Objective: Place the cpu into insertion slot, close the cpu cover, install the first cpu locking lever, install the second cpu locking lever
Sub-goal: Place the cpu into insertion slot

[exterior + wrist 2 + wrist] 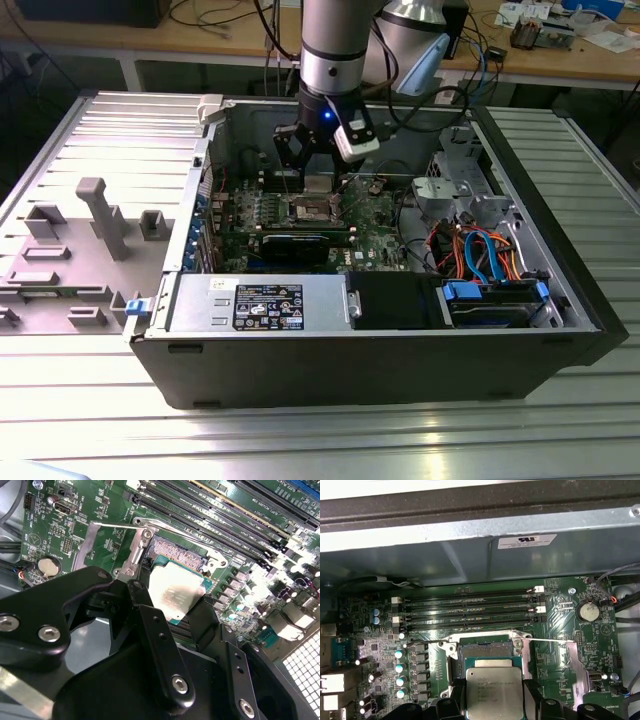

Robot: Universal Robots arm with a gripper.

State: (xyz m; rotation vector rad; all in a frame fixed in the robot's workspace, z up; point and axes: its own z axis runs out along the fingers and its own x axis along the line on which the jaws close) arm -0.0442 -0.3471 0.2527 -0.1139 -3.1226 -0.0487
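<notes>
Inside the open computer case (400,360), at twelve o'clock from the long black expansion card (300,243) in the exterior view, we see the gripper (318,180) clamped on the cpu (175,592) — one finger against each side edge. We find the chip poised over the insertion slot (485,650), not seated — the cpu cover (570,662) lies swung open beside it.
</notes>
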